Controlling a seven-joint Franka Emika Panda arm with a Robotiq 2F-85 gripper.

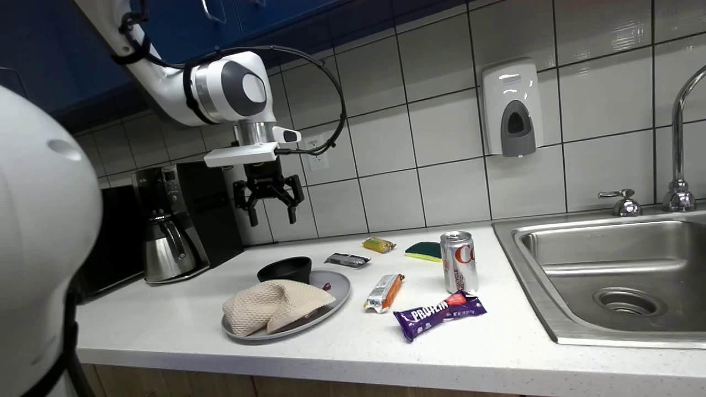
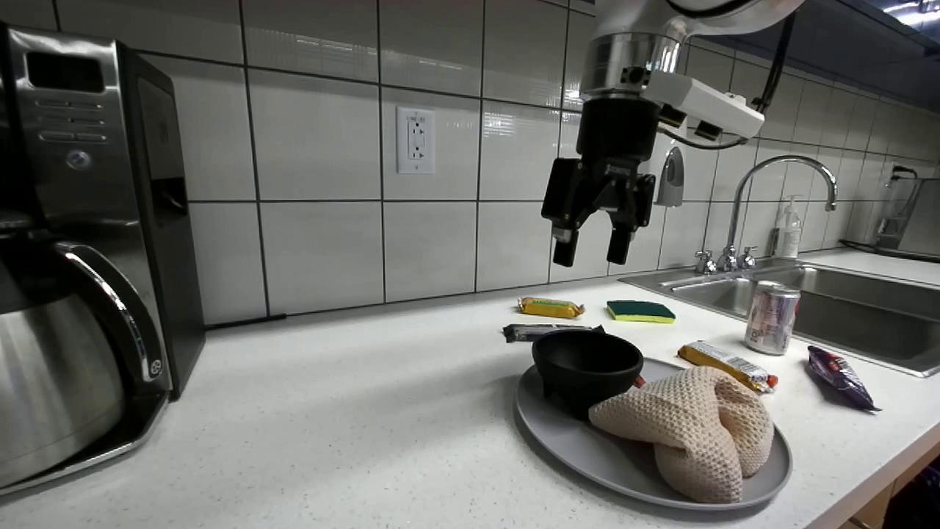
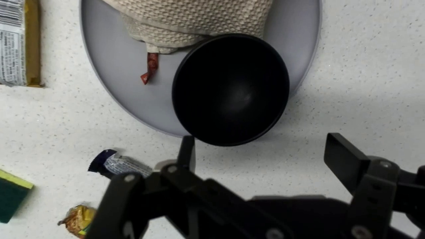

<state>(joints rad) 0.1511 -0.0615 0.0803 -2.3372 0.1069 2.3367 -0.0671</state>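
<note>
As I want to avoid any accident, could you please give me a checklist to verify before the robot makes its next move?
1. Claw open and holding nothing: ok.
2. Claw clear of the things below: ok, it hangs in the air above them.
3. Black bowl mouth up on the gray plate: ok.
4. Black bowl free of the beige cloth: cannot tell; they sit close, and any contact is hard to see.
5. Red wrapper uncovered: not ok; the beige cloth hides part of it.
6. Soda can upright: ok.
</note>
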